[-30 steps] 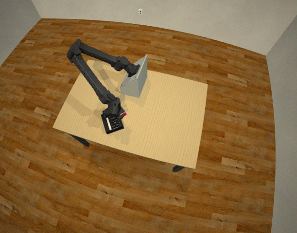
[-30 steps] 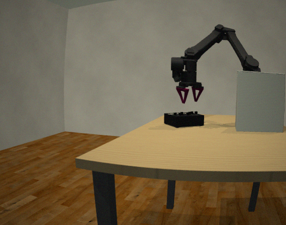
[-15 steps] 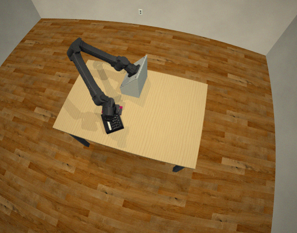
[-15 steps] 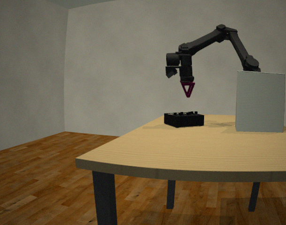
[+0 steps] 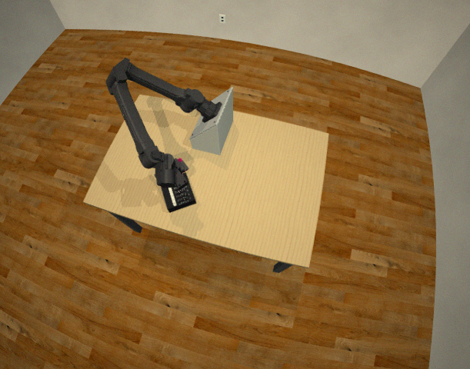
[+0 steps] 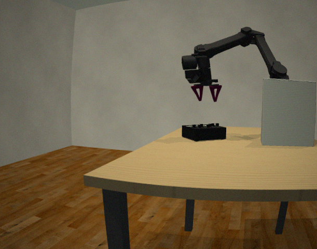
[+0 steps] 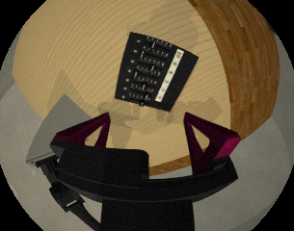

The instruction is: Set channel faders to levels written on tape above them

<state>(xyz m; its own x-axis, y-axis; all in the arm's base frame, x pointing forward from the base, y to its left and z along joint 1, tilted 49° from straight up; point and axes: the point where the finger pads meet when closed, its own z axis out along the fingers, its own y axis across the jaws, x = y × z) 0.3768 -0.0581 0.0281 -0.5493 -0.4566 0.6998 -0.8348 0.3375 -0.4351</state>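
Note:
The black lighting desk (image 5: pixel 179 197) stands on its feet near the table's left front edge; it also shows in the side view (image 6: pixel 204 132) and in the wrist view (image 7: pixel 154 72). A white tape strip (image 7: pixel 170 75) runs along one side of it, beside a row of several faders. The written levels and cap positions are too small to read. My gripper (image 6: pixel 206 93) is open and empty, with its maroon fingers pointing down. It hangs well above the desk and touches nothing. In the wrist view the fingers frame the table below the desk.
A tall grey block (image 6: pixel 288 112) (image 5: pixel 211 134), which carries the arm's base, stands at the back of the table. The table's front edge and the wood floor lie close beside the desk.

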